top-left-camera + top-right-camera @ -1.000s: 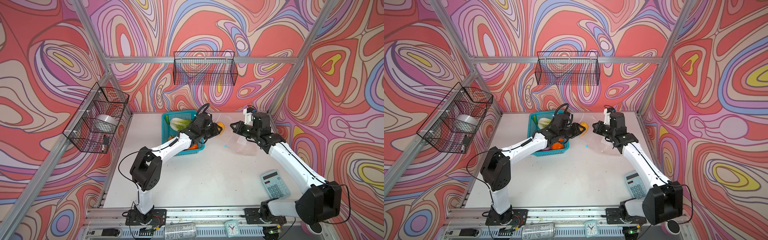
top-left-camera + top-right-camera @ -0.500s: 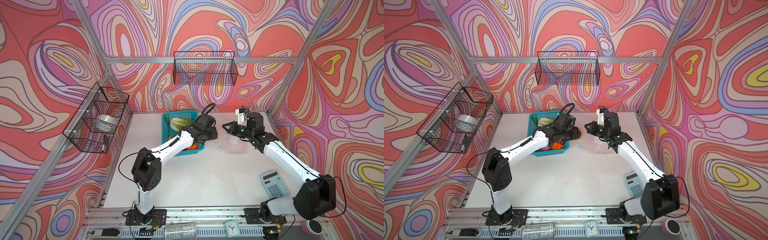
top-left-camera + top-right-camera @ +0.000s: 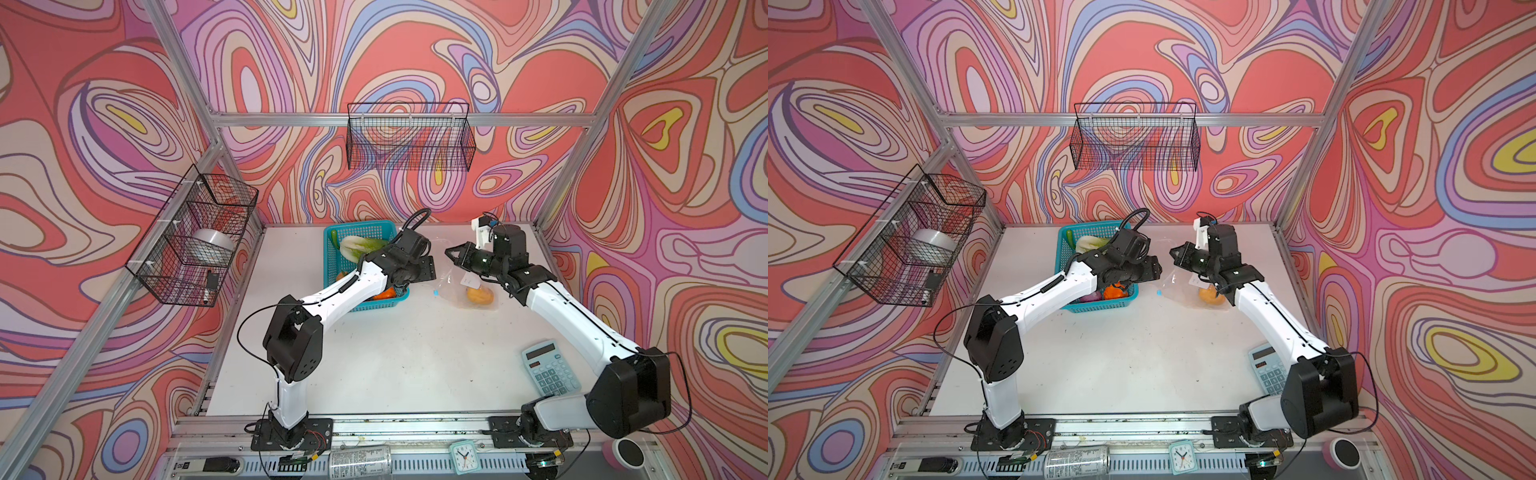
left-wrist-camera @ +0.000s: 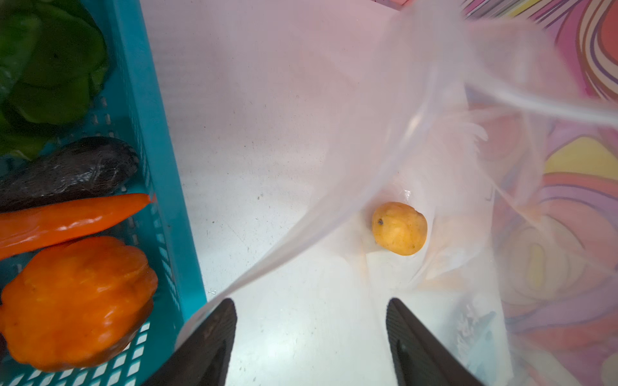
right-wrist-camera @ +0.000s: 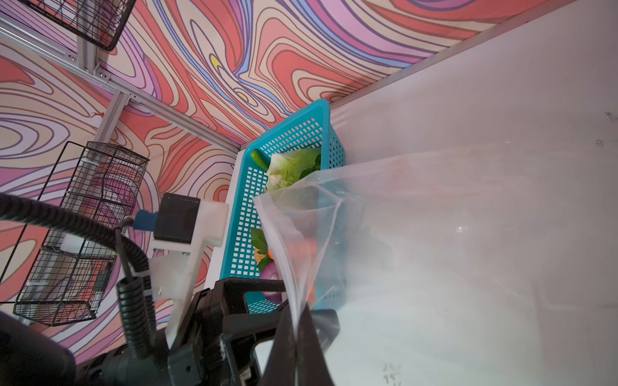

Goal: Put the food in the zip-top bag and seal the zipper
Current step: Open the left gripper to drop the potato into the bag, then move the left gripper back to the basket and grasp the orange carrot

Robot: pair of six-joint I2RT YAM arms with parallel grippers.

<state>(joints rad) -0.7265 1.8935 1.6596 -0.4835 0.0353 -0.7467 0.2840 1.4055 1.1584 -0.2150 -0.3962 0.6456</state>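
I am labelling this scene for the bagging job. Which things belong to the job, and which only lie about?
Job: zip-top bag, potato inside it, cabbage, carrot, pumpkin, eggplant, teal basket holding the last four.
Lying about: calculator, clock, can, back wire basket, side wire basket.

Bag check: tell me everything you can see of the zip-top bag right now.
The bag is clear, crinkly plastic with a white label and a light-blue slider. Its bottom lies on the table, right of the basket. The right gripper pinches one mouth edge and holds it raised, so the mouth gapes. One potato sits inside. The open left gripper is at the mouth; contact is unclear.
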